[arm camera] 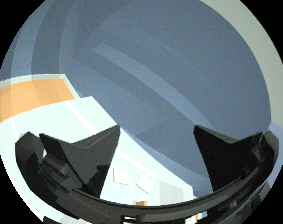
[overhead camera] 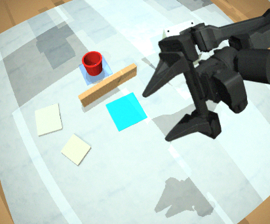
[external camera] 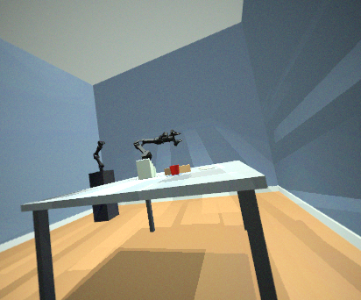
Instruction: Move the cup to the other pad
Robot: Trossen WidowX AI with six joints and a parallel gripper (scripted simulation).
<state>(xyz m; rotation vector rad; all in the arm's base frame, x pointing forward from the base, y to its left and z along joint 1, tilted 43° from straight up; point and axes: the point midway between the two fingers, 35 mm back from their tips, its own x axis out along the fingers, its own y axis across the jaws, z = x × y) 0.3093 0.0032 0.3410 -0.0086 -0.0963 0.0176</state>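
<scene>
Surface (overhead camera: 116, 183) (external camera: 143, 193) (arm camera: 47, 125): smooth, pale, faintly veined like marble, soft sheen. Long barrier (overhead camera: 108, 84) (external camera: 185, 168) (arm camera: 141, 203): wood-like, tan, matt. Cup (overhead camera: 97, 67) (external camera: 174, 169): smooth, plastic-looking, slight sheen at rim. Cyan pad (overhead camera: 126, 111): flat, smooth, matt. Jaws (overhead camera: 156, 108) (external camera: 180, 137): dark, plastic-looking, mostly matt. Floor beyond surface's edges (external camera: 173, 237) (arm camera: 32, 95): wood-toned, smooth.

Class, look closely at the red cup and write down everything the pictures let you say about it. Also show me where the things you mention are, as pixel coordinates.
The red cup (overhead camera: 97, 68) (external camera: 174, 170) is plain and glossy, perhaps plastic, with an open round mouth and no visible handle. It stands upright on the pale blue pad (overhead camera: 107, 69), beside the wooden bar (overhead camera: 108, 86) (external camera: 185, 168). The fingers are away from it. Its inside is too dark to show any marbles.
</scene>
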